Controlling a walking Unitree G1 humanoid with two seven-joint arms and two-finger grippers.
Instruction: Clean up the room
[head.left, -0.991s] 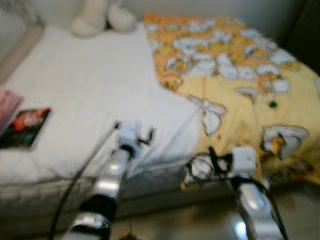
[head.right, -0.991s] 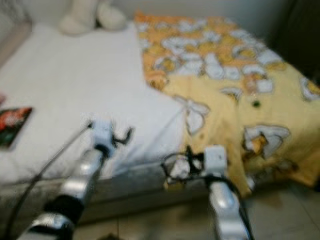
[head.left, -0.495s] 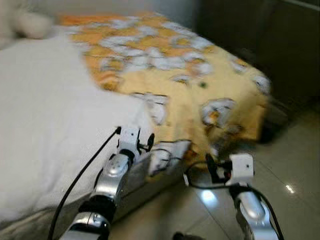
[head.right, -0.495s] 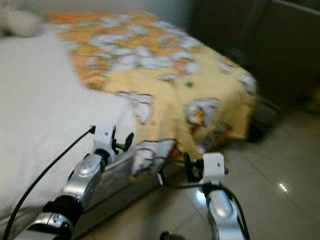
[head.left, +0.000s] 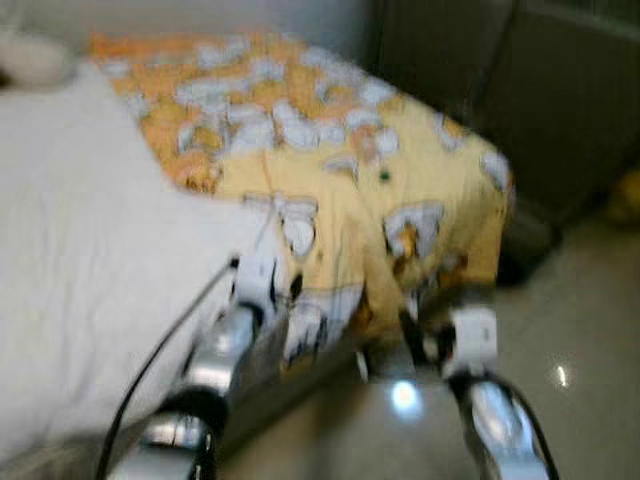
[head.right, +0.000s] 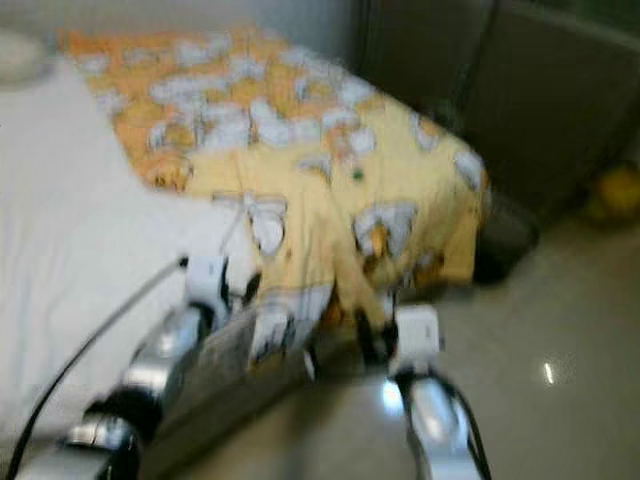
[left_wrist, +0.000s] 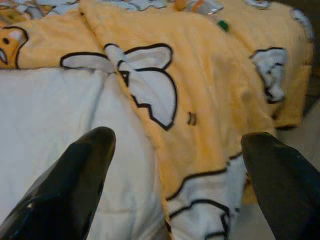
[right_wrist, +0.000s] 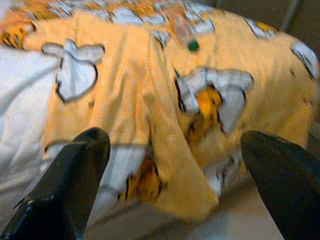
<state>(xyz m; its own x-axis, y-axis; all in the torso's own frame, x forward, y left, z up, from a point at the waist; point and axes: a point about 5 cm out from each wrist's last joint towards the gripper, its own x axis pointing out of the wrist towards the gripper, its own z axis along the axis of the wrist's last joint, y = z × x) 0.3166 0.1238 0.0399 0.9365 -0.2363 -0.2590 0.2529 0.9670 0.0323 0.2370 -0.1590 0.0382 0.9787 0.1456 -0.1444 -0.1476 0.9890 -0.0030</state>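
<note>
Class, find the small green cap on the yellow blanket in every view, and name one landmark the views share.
Left eye view: green cap, mid-blanket, right of centre.
Right eye view: upper middle.
Left wrist view: near the top edge.
Right wrist view: upper centre, beside a clear bottle.
Shared landmark: the yellow blanket meeting the white sheet.

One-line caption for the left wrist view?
Open left pincer poised over a yellow cartoon-print blanket overlapping a white sheet.
</note>
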